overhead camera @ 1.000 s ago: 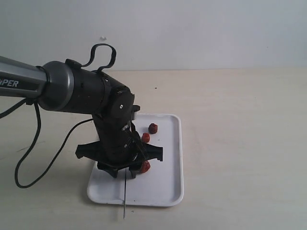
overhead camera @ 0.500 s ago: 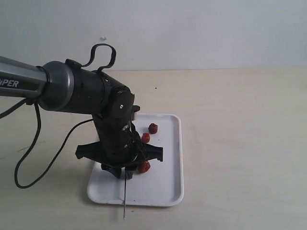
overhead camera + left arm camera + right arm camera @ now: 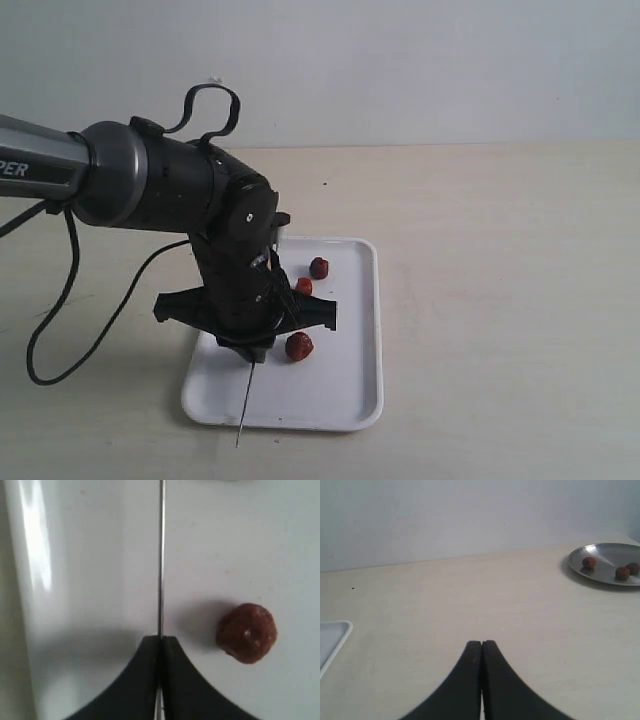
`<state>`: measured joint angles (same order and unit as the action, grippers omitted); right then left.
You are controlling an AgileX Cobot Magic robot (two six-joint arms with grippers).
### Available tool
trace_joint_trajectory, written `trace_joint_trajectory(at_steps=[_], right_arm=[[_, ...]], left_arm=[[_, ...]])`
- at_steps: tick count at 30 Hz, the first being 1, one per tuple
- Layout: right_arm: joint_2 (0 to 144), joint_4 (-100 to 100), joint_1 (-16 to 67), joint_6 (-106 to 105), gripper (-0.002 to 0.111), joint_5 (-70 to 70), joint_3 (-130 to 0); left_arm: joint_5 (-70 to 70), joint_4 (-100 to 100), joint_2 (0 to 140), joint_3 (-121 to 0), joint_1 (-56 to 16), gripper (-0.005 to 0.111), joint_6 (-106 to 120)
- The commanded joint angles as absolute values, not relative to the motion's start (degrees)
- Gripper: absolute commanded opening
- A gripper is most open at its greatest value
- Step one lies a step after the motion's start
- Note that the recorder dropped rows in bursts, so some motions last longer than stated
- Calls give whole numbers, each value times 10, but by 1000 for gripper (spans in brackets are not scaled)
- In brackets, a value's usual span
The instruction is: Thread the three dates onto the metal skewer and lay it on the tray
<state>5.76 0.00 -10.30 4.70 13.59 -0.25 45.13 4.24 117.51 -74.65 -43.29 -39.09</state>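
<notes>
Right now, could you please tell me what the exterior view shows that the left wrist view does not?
Only the exterior view: the whole tray, two more dates on it, the left arm, the table, and the metal skewer with its tip showing past the tray's near rim. Both: the left end effector closed on the skewer, the tray surface, and one date lying beside the skewer but apart from it.
</notes>
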Motion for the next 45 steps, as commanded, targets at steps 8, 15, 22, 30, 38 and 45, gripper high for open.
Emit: trace_joint_trajectory(at_steps=[8, 15, 22, 30, 38, 45], right_arm=[[53, 0, -103, 47, 0, 127, 0], [53, 0, -103, 47, 0, 127, 0], [53, 0, -103, 47, 0, 127, 0], [53, 0, -103, 47, 0, 127, 0], [53, 0, -103, 47, 0, 127, 0], [53, 0, -103, 47, 0, 127, 0]], left_arm=[[518, 50, 1075, -748, -409, 0, -287], [550, 0, 1011, -742, -374, 0, -153], [615, -53, 963, -725, -332, 0, -29], [658, -50, 924, -698, -313, 0, 81], [596, -51, 865, -637, -267, 0, 146], [573, -51, 848, -619, -258, 0, 160]])
